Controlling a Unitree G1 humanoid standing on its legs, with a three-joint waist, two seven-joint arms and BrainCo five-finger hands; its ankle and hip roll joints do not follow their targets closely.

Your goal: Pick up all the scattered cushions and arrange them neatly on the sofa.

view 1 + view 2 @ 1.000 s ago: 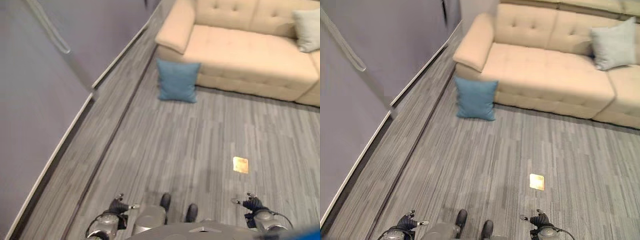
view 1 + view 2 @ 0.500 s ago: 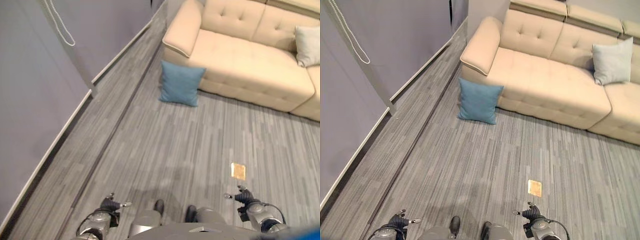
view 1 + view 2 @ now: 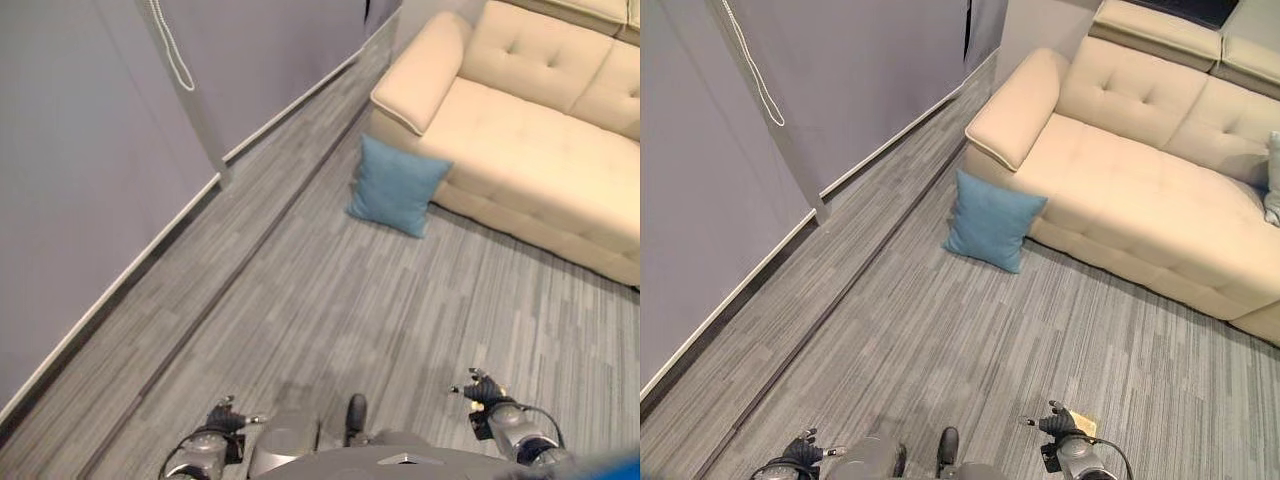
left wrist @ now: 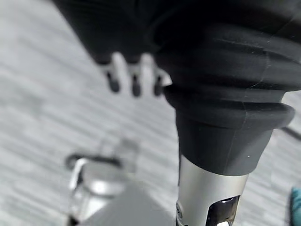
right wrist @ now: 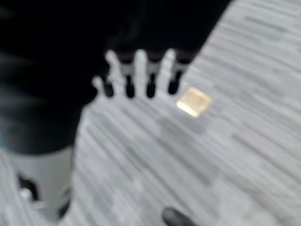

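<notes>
Blue cushion [image 3: 993, 221] on the floor [image 3: 940, 350], leaning against the tan sofa [image 3: 1140, 190]. Left robot hand [image 4: 134, 75] and right robot hand [image 5: 136, 75] hanging low, fingers straight, holding nothing.

A plain blue cushion [image 3: 994, 221] stands against a cream, button-tufted sofa [image 3: 1160, 200]. The floor [image 3: 940, 340] is grey with fine streaked planks. The wall [image 3: 840, 70] is flat lilac-grey, and a small gold square [image 5: 194, 101] marks the floor.
</notes>
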